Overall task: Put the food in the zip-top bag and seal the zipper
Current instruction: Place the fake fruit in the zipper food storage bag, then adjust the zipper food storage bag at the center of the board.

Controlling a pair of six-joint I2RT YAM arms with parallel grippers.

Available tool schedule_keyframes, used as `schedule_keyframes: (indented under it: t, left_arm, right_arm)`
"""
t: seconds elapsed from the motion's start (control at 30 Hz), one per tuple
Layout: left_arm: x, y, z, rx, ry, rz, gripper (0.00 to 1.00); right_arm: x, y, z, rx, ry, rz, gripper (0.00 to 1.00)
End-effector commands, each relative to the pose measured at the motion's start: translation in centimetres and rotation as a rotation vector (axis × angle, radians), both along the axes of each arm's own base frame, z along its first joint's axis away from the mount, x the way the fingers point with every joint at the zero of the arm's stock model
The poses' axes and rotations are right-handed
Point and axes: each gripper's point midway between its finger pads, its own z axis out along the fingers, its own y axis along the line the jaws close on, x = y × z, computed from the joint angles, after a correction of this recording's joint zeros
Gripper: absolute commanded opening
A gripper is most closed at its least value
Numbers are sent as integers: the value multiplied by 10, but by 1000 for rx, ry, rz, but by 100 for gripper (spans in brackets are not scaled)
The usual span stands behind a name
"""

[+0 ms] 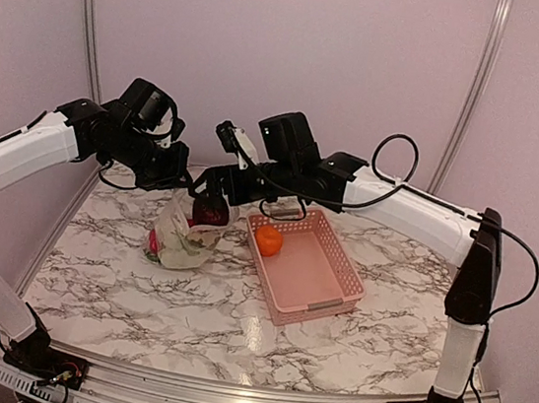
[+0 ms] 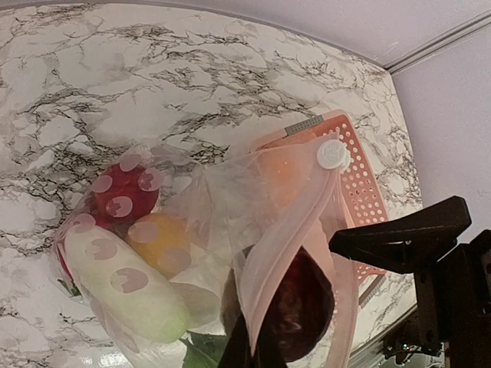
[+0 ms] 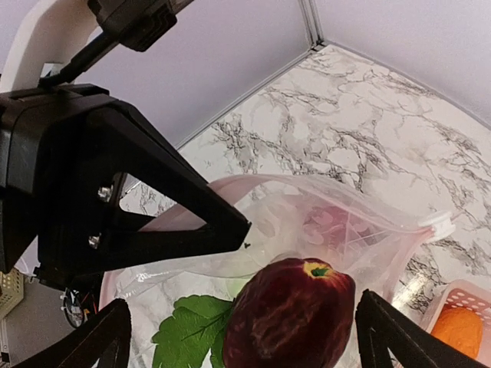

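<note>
The zip-top bag (image 1: 182,238) stands on the marble table, its mouth held up. My left gripper (image 2: 253,346) is shut on the bag's rim, pinching the pinkish zipper (image 2: 295,222) strip. A white slider (image 2: 333,155) sits at the strip's far end. Inside the bag lie a red ball (image 2: 123,192), a yellow ball (image 2: 157,241) and a pale green elongated piece (image 2: 130,295). A dark purple-red fruit (image 3: 295,310) with a green leaf (image 3: 188,330) sits in the bag's mouth. My right gripper (image 3: 242,307) stands wide open around it, with gaps on both sides.
A pink slatted basket (image 1: 324,278) stands right of the bag with one orange ball (image 1: 267,240) in its far corner. Both arms meet over the bag, fingertips close together. Purple walls and metal posts close the back and sides.
</note>
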Motion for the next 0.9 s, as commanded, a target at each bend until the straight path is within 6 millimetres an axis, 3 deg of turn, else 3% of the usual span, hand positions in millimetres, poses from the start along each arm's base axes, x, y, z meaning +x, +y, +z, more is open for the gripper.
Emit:
schedule_keyframes:
  t: [0.0,0.1,0.23,0.4,0.47,0.73,0.87]
  left_arm:
    - [3,6,25,-38,-66,36,0]
    - [5,9,30,-52,-99,63,0]
    - [7,10,31,-58,-112,66,0]
    - [6,4,23,-69,-84,49,0]
    - [5,3,22,-77,-81,45,0]
    - [0,5,18,-64,-83,26,0]
    - [-5,10,11,-19,-70,14,12]
  right_arm:
    - [-7,-3,37,-10,-74,-17,99]
    - [-6,-16,55,13,-85,-75,98]
    - [4,-42,57,-39,-80,-207,99]
    - [1,-47,12,-167,8,-215,98]
    - [0,-45,-4,-193,43,-210,93]
    - [8,-41,-28,-187,165,-235,57]
    - [10,-34,-31,-172,211,-220,13]
